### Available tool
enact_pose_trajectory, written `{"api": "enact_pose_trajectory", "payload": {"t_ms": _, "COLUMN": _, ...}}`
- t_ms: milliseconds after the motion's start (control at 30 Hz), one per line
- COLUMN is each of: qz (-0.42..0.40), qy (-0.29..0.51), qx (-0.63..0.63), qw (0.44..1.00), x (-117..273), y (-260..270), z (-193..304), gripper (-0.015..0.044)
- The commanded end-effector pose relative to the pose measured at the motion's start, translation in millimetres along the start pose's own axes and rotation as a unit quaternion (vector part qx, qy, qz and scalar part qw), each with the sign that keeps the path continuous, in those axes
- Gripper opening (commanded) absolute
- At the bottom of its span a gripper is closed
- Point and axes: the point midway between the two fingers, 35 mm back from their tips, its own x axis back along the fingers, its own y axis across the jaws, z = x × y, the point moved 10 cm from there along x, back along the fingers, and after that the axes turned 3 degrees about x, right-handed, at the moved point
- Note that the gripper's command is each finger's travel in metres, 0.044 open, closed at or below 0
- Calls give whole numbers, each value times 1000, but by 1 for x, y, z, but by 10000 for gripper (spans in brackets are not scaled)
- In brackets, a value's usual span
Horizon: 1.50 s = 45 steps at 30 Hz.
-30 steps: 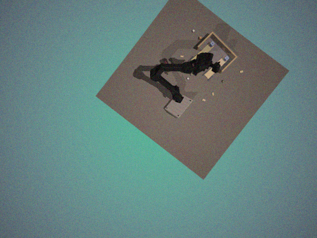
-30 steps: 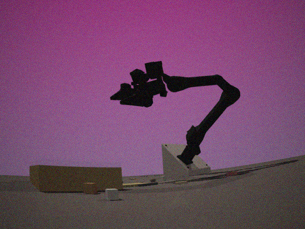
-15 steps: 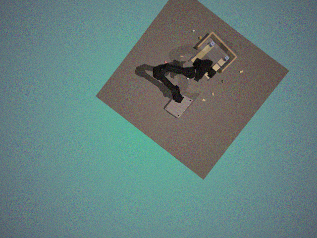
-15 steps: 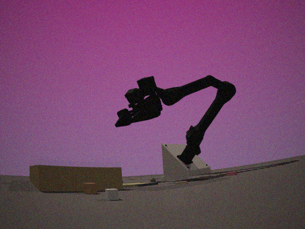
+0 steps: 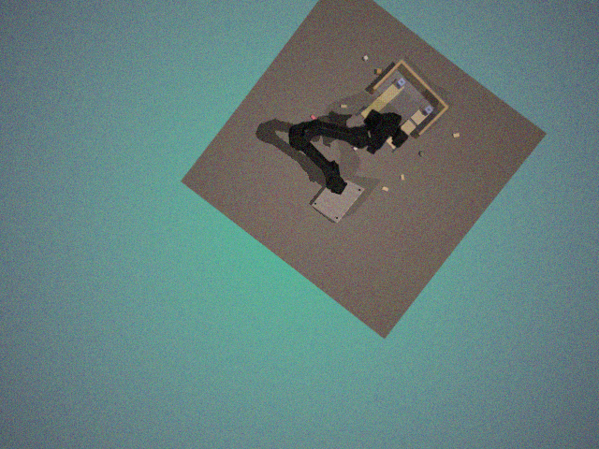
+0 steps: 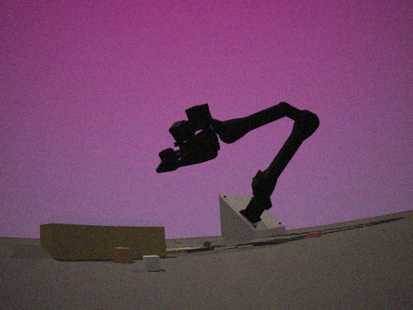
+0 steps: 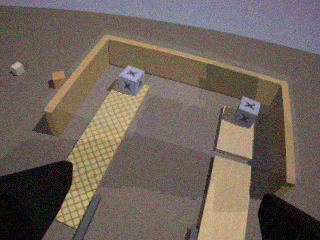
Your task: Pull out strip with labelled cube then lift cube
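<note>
A yellow strip with a green criss-cross pattern (image 5: 381,100) (image 7: 102,142) shows no gap along its visible length. A blue-grey cube marked with X (image 5: 401,81) (image 7: 131,80) sits at its far end. A plain pale strip lies to the right in two pieces, a short far piece (image 5: 420,115) (image 7: 234,137) and a longer near piece (image 7: 230,195), with a narrow gap between them. Another X-marked blue-grey cube (image 5: 427,109) (image 7: 248,111) sits at the far piece's end. My gripper (image 7: 167,190) is open and empty, well above the table, with its fingers either side of the near ends of the strips.
A low wooden wall (image 5: 424,82) (image 6: 103,241) (image 7: 200,61) surrounds the far ends on three sides, open toward the arm. Outside it are a white cube (image 5: 365,58) (image 6: 151,263) (image 7: 18,69) and an orange block (image 5: 377,71) (image 6: 121,255) (image 7: 58,79). Several small blocks lie around.
</note>
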Motion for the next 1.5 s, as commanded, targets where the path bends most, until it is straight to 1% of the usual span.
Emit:
{"api": "enact_pose_trajectory", "payload": {"t_ms": 0, "qz": -3, "qy": 12, "qx": -7, "qw": 1000, "x": -5, "y": 1, "z": -4, "gripper": 347}}
{"api": "enact_pose_trajectory", "payload": {"t_ms": 233, "qz": -2, "qy": 146, "qx": -42, "qw": 988, "x": -66, "y": 23, "z": -38, "gripper": 164}}
{"api": "enact_pose_trajectory", "payload": {"t_ms": 433, "qz": -2, "qy": 277, "qx": -61, "qw": 959, "x": -113, "y": 52, "z": -47, "gripper": 6}}
{"api": "enact_pose_trajectory", "payload": {"t_ms": 667, "qz": 7, "qy": 429, "qx": -74, "qw": 900, "x": -159, "y": 97, "z": -45, "gripper": 0}}
{"api": "enact_pose_trajectory", "payload": {"t_ms": 733, "qz": 9, "qy": 456, "qx": -77, "qw": 887, "x": -166, "y": 106, "z": -43, "gripper": 0}}
{"api": "enact_pose_trajectory", "payload": {"t_ms": 1100, "qz": 10, "qy": 459, "qx": -78, "qw": 885, "x": -168, "y": 107, "z": -44, "gripper": 0}}
{"api": "enact_pose_trajectory", "payload": {"t_ms": 1467, "qz": 10, "qy": 459, "qx": -77, "qw": 885, "x": -179, "y": 107, "z": -31, "gripper": 0}}
